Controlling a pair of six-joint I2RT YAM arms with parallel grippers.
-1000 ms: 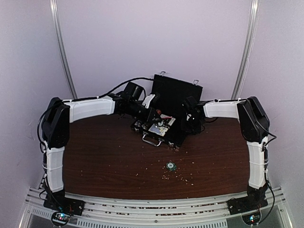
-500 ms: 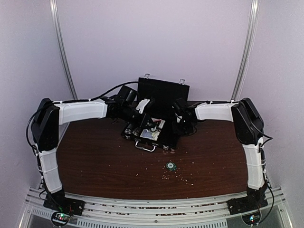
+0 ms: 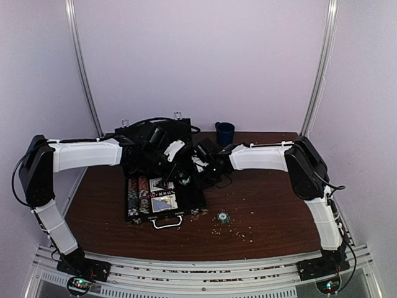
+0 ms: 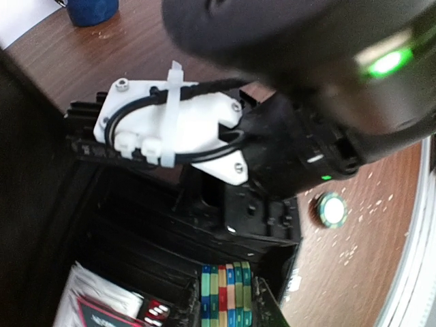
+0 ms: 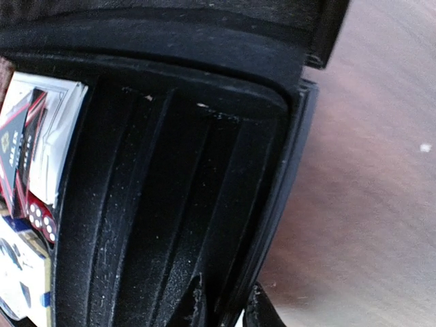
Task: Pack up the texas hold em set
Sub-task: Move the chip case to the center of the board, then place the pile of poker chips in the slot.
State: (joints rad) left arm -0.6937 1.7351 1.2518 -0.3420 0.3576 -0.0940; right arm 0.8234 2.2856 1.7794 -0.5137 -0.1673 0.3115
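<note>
The black case (image 3: 192,200) lies open at the table's left, its lid (image 3: 133,138) standing behind. Striped chips (image 3: 138,195) and card decks (image 3: 162,197) fill its left part. My left gripper (image 3: 180,176) is above the case's right part and is shut on a short stack of striped chips (image 4: 228,300). My right gripper (image 3: 201,169) straddles the case's right wall (image 5: 272,204) with one finger on each side, shut on it. Cards (image 5: 34,129) and dice (image 5: 41,218) show inside. One loose chip (image 3: 223,217) lies on the table right of the case.
A dark blue mug (image 3: 225,132) stands at the back, right of the lid. Crumbs are scattered on the brown table (image 3: 273,205) around the loose chip. The case's silver handle (image 3: 166,222) points toward the near edge.
Both arms and the case have moved left and a little nearer. The case base now lies flat with its contents showing, and the mug has come into view behind.
</note>
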